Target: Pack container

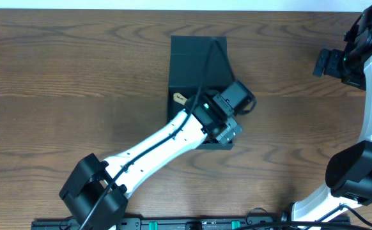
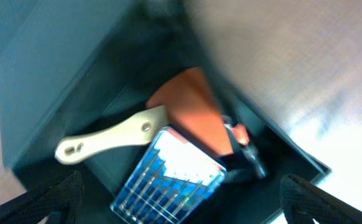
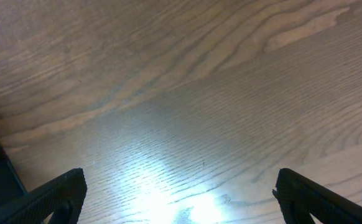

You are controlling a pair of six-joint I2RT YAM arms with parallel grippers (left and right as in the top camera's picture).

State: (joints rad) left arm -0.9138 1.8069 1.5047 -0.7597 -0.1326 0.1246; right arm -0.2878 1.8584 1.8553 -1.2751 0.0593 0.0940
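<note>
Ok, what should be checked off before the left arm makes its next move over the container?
1. Left gripper open and empty: ok.
2. Right gripper open over bare table, away from the container: ok.
3. Screwdriver set inside the container: ok.
4. Wooden-handled tool inside the container: ok.
5. Flap lid closed: not ok, it stands open.
6. Contents low enough for the lid to shut: cannot tell.

Container (image 1: 195, 61) dark teal-black; table (image 1: 71, 70) brown woodgrain; handle (image 2: 106, 138) cream; piece (image 2: 196, 115) orange; tool case (image 2: 168, 180) clear, blue-striped.
</note>
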